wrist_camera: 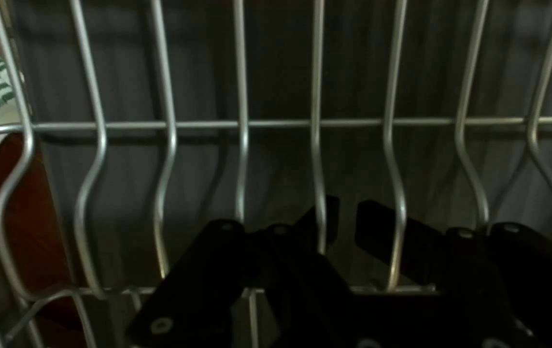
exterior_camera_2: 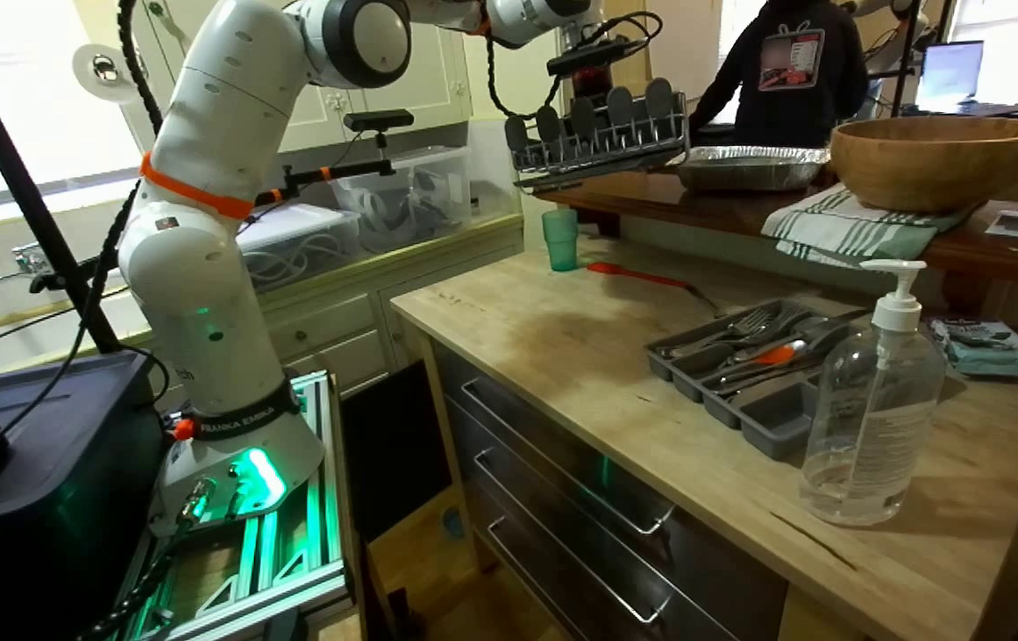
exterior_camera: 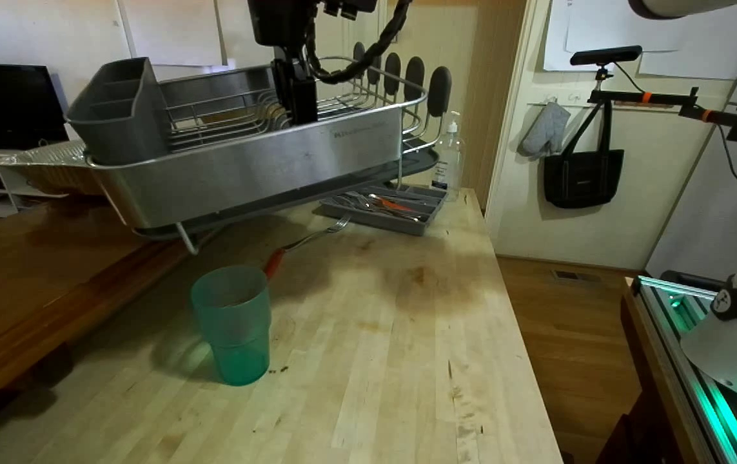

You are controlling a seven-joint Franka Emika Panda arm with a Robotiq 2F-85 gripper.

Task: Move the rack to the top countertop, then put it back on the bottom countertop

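We judge the rectangular silver-wire dish rack [exterior_camera: 258, 161], clasped aloft in our black two-fingered gripper [wrist_camera: 347, 220], stiff, tilt-prone, best held mid-length.

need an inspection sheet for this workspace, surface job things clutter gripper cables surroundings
surface: bottom countertop shows dark marks; top countertop is glossy brown
job's things: rack raised above the bottom countertop, tilted; contact with the top countertop unclear
clutter: green cup upright, red-handled fork, cutlery tray and pump bottle on the bottom countertop; foil pan, and wooden bowl on striped towel, on the top countertop
gripper: reaches down into the rack; nearly shut, holding it
cables: black cable loops beside the gripper; contact with the rack unclear
surroundings: person in a dark top beyond the top countertop
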